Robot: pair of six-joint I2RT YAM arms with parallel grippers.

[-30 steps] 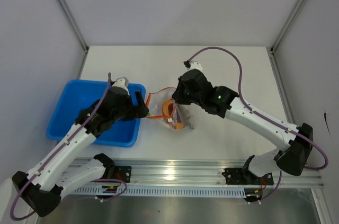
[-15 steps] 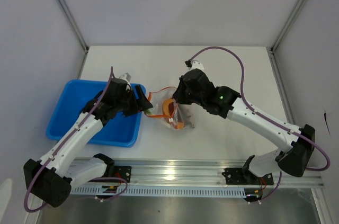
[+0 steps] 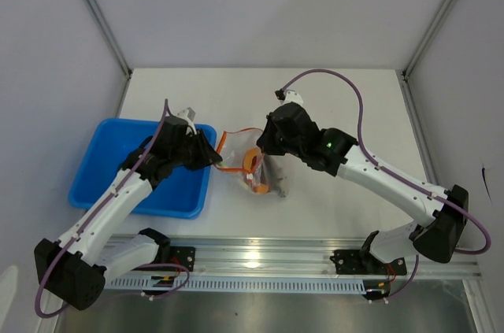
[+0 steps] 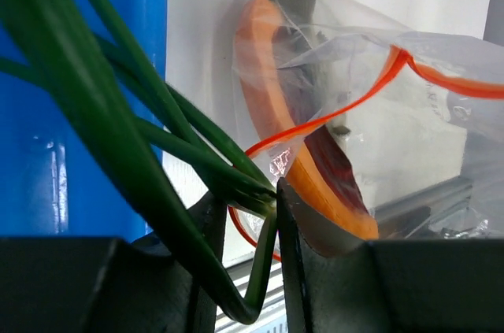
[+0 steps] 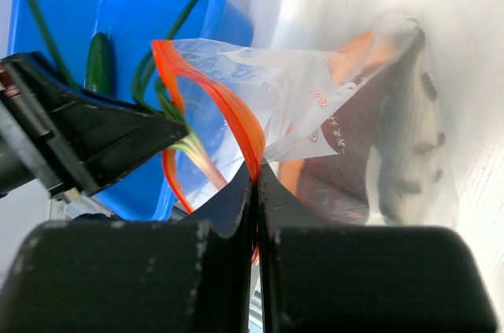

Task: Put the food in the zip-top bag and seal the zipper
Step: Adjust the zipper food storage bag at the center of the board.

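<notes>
Left claw (image 4: 246,205) around stalks (image 4: 75,85), beside bag (image 4: 409,136) mouth

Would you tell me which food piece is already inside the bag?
The fish; the green stalks are pinched in the left gripper at the bag's mouth.

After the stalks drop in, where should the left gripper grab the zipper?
Take the free lip of the zipper, opposite where the right gripper pinches it, coming from the tray side. That lip bows out as a thin loop facing the left gripper, so a pinch across the strip should fit once the stalks are released.
</notes>
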